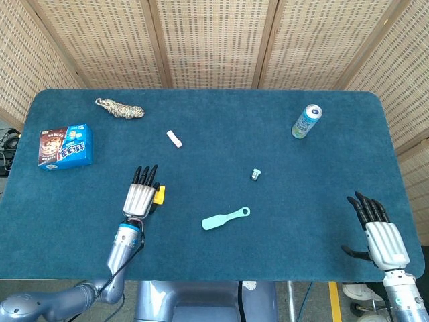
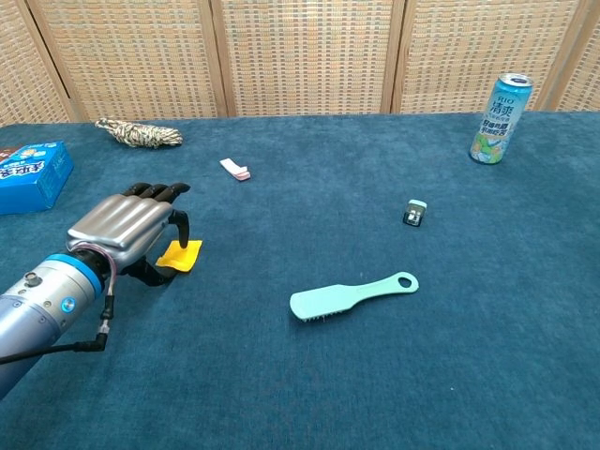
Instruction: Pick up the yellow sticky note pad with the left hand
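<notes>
The yellow sticky note pad [image 1: 159, 194] [image 2: 185, 255] lies flat on the blue table left of centre. My left hand [image 1: 139, 194] [image 2: 127, 228] hovers low right beside it, palm down, fingers stretched forward and apart. It covers the pad's left edge, and the thumb reaches down by that edge. Nothing is held in it. My right hand [image 1: 379, 231] hovers over the table's near right corner with fingers spread and empty. It shows only in the head view.
A teal brush [image 1: 226, 218] [image 2: 352, 294] lies right of the pad. Further off are a small clip [image 1: 255, 174] [image 2: 415, 213], a white eraser [image 1: 174, 139] [image 2: 235, 169], a drink can [image 1: 307, 121] [image 2: 501, 105], a blue snack box [image 1: 65, 146] [image 2: 33, 173] and a rope bundle [image 1: 119, 109] [image 2: 139, 133].
</notes>
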### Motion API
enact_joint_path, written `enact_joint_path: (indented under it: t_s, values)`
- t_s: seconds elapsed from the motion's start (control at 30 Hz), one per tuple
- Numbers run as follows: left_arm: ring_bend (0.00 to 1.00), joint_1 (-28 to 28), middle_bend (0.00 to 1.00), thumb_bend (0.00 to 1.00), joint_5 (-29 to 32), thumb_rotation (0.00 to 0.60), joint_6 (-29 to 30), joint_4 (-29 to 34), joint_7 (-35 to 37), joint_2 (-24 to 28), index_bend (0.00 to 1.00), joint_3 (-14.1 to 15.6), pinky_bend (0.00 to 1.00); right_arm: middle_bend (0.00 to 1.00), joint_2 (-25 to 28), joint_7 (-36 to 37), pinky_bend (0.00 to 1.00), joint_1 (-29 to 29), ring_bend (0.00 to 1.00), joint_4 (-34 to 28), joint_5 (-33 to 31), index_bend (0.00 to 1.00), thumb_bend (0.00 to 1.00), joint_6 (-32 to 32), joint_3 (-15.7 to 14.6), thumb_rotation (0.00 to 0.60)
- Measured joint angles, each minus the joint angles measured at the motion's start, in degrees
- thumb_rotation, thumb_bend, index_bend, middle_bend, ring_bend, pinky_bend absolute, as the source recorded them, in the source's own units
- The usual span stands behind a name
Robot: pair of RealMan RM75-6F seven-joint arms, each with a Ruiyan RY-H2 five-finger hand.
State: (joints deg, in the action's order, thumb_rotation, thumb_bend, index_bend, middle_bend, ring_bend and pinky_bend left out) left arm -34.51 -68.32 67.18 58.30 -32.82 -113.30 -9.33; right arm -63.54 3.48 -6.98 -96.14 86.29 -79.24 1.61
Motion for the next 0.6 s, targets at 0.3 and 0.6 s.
enact_joint_path:
  t_s: [0.3, 0.6]
  values:
    - [0.0, 0.2, 0.0, 0.31, -1.0, 0.6, 0.0, -0.8, 1.2, -0.3, 0.56, -0.2, 0.0, 0.0, 0.1, 0.1, 0.0, 0.0, 0.0, 0.0, 0.0, 0.0, 0.0, 0.1, 0.0, 0.6]
    - [0.0, 0.5, 0.0, 0.35, -1.3, 0.6, -0.2, -0.3, 1.1, 0.4, 0.59, -0.4, 0.0, 0.0, 0.1, 0.1, 0.0, 0.0, 0.0, 0.0, 0.0, 0.0, 0.0, 0.0, 0.0, 0.6]
